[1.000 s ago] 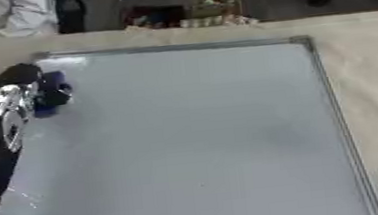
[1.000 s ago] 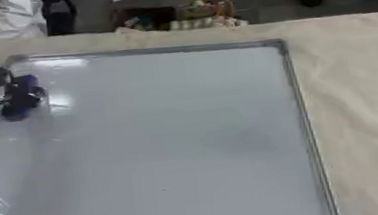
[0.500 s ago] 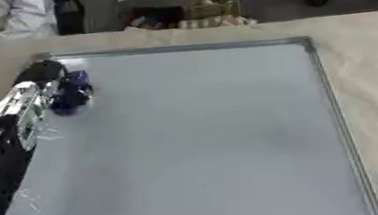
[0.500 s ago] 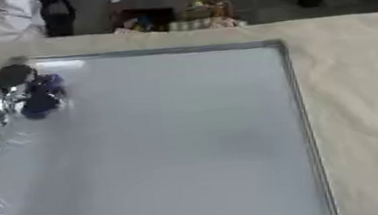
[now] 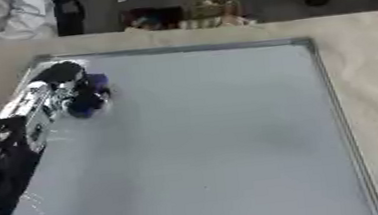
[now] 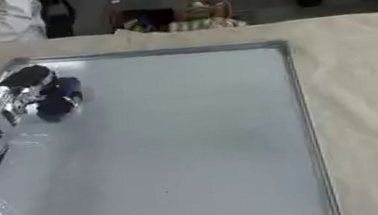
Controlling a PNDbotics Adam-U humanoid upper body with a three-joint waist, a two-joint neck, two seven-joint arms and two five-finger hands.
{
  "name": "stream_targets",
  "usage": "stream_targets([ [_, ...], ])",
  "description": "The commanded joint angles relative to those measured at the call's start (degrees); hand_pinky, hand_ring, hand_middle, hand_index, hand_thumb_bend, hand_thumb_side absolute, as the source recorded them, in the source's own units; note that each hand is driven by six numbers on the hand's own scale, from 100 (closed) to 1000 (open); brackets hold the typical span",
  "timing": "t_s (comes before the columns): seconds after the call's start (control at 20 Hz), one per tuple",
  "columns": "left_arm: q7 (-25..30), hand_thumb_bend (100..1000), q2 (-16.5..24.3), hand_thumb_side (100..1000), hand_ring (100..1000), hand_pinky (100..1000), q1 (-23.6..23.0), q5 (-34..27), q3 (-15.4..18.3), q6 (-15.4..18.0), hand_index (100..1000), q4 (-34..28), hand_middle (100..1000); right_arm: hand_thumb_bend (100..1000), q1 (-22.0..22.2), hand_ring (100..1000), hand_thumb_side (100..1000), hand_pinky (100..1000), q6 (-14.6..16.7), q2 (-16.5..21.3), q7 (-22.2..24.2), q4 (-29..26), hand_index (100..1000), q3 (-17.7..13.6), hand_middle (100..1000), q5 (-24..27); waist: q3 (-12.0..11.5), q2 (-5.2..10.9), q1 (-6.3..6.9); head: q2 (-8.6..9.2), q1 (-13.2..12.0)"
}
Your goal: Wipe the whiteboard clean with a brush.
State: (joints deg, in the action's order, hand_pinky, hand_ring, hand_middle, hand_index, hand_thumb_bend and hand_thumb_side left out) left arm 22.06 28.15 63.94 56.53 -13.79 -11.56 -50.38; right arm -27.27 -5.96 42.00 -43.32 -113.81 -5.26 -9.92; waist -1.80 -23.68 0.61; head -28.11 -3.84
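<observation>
One dark-blue rounded brush [image 5: 88,95] on glossy whiteboard [image 5: 205,143].

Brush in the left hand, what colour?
Dark blue brush, held by the left hand; left eye view shows it best.

Whiteboard [image 5: 205,143]: large, pale grey-white surface, thin metal frame, lying flat on a beige-covered table. Runs from the far edge toward the viewer, slightly askew. Surface looks clean across the middle and right; faint glare patches near the lower left corner.

Brush [image 5: 89,97]: small dark blue object, blurred, probably the eraser pad. Sits on the board near its far left corner, touching the surface, just inside the frame.
</observation>
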Motion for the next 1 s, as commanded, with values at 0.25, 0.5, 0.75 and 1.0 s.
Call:
stream_targets([
  [0.25, 0.73, 165, 1.94, 555, 481, 496, -1.37, -4.16, -3.93, 3.23, 367, -6.14, 282, 100, -0.77, 792, 1000, 787, 0.09, 1.25, -0.18, -0.79, 801, -0.59, 724, 0.31, 0.12, 1.7, 0.21, -0.47, 0.88],
  [0.5, 2.47, 166, 3.79, 543, 477, 493, -2.86, -7.13, -5.72, 5.25, 352, -10.67, 277, 100, -0.8, 792, 1000, 787, 0.08, 1.31, -0.09, -0.79, 800, -0.51, 724, 0.3, 0.04, 1.91, 0.36, -0.66, 2.14],
  [0.75, 4.85, 171, 6.02, 533, 472, 489, -4.77, -11.08, -7.71, 6.14, 345, -15.52, 273, 100, -0.79, 791, 1000, 786, 0.06, 1.34, -0.11, -0.79, 800, -0.52, 724, 0.27, 0.05, 2.04, 0.46, -0.76, 3.09],
  [1.0, 4.86, 175, 8.67, 537, 464, 480, -7.03, -15.15, -9.77, 6.59, 343, -22.0, 265, 100, -0.83, 791, 1000, 786, 0.05, 1.31, -0.12, -0.79, 800, -0.48, 724, 0.28, 0.03, 2.07, 0.49, -0.68, 3.97],
])
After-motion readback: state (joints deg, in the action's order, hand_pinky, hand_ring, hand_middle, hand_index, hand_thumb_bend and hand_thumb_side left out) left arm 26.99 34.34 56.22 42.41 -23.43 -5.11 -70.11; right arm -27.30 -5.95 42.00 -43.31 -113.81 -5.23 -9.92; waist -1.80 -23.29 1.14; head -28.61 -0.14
